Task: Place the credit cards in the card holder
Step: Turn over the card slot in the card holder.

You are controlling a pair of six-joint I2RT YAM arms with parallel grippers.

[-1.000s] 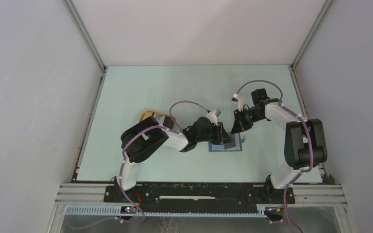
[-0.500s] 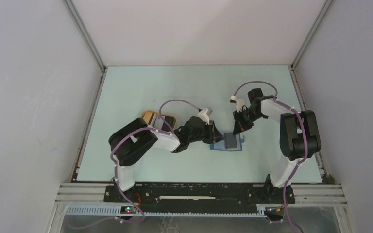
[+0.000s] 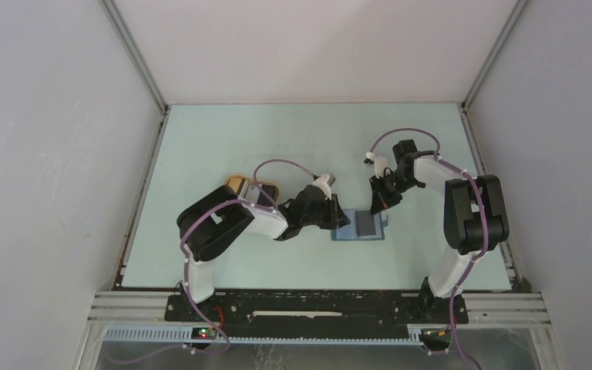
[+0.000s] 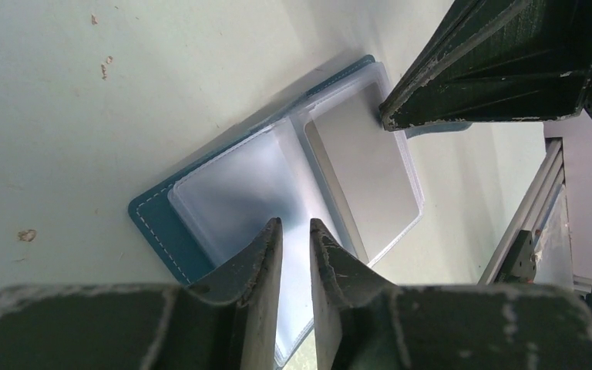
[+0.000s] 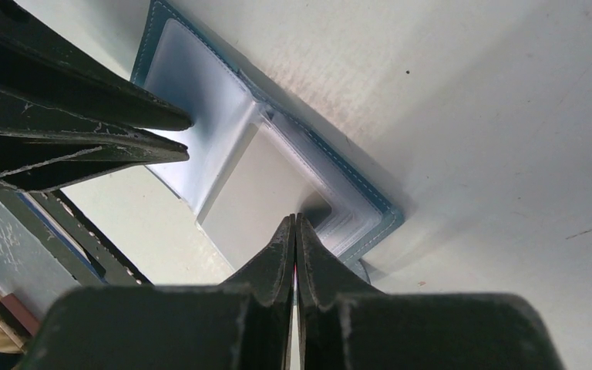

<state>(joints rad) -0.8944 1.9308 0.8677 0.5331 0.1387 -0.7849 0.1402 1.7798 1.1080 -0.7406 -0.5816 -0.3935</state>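
The teal card holder lies open on the table, clear sleeves up. It also shows in the left wrist view and the right wrist view. One grey credit card lies in its right half, silvery in the wrist views. My left gripper is nearly shut, a narrow empty gap between its fingers, tips on the left sleeve. My right gripper is shut and empty, tips at the card's far edge. Other cards are in the tan tray.
A tan oval tray sits left of the holder, partly behind the left arm. Grey walls close in the table on three sides. A metal rail runs along the near edge.
My left gripper has drawn back to the left, off the middle of the card holder, so the card now shows. My right gripper has come down slightly at the holder's right edge.
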